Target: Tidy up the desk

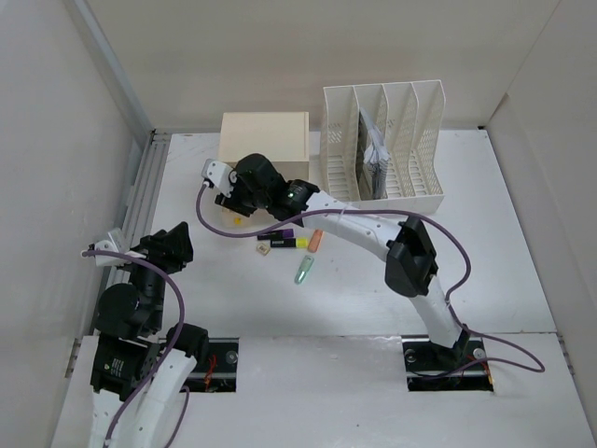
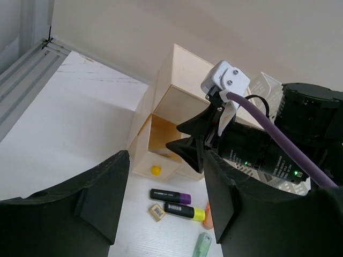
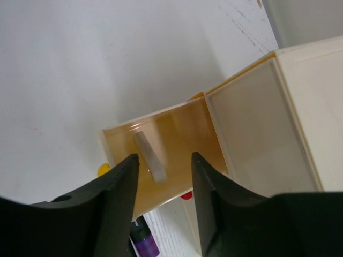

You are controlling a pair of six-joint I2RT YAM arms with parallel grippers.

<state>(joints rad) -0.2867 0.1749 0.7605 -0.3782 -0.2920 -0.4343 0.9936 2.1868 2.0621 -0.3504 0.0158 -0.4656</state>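
The white desk [image 1: 494,233] holds a cream drawer box [image 1: 264,140] at the back. Its lower left drawer [image 2: 161,140] is pulled out, with a yellow knob [image 2: 155,170]. My right gripper [image 1: 228,205] is open and empty, hovering just above the open drawer [image 3: 177,134], where a pale grey bar [image 3: 150,156] lies. Loose on the desk in front are a purple highlighter [image 2: 170,196], a yellow highlighter [image 2: 184,211], a small tan eraser [image 2: 156,212], an orange piece [image 1: 315,240] and a pale green piece [image 1: 304,270]. My left gripper [image 1: 175,245] is open and empty, left of these items.
A white slotted file rack [image 1: 382,140] with papers stands right of the drawer box. Pale walls surround the desk, with a metal rail [image 1: 140,201] along the left. A red knob [image 3: 186,196] shows on the neighbouring drawer. The purple cable [image 2: 262,120] loops off the right wrist.
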